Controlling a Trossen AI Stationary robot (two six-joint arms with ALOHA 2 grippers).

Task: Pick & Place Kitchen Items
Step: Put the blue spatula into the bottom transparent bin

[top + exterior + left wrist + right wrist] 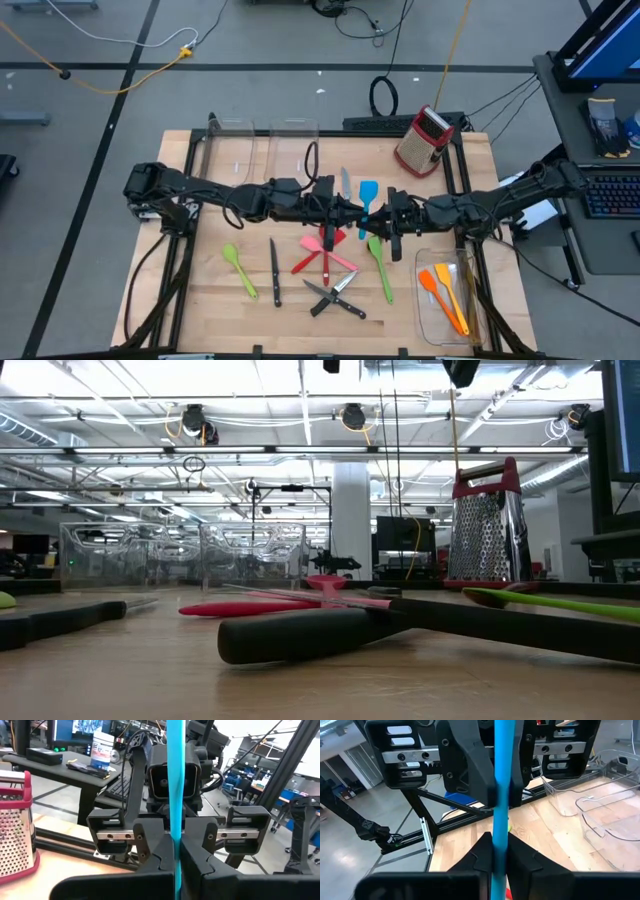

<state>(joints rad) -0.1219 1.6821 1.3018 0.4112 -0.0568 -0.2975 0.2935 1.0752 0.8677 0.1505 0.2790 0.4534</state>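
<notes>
A blue spatula [367, 200] stands upright in the air above the middle of the table, blade up. My left gripper [350, 213] reaches in from the table's left and is shut on its handle. My right gripper [388, 215] faces it from the right and is shut on the same handle. Each wrist view shows the handle [176, 795] [501, 780] running straight up between that arm's own fingers, with the other gripper just behind it. The low view shows only a bit of each gripper, at its top edge. My left gripper [176, 880] pinches the spatula's handle [176, 857] between its two fingers. The fingers come in level from the table's left and lie across the handle. The spatula is upright and clear of the table. My right gripper [499, 865] pinches the same handle [500, 827] between its two fingers, level from the table's right and across the handle. It sits close against the left gripper. The left gripper holds higher on the handle.
On the table below lie green spoons [240, 270] [380, 265], red and pink spatulas [322, 255], black-handled knives [274, 270] [335, 295]. Orange spatulas [445, 290] lie in a clear bin [428, 318] at the near right. A red grater [425, 140] and clear bins [265, 150] stand at the far edge.
</notes>
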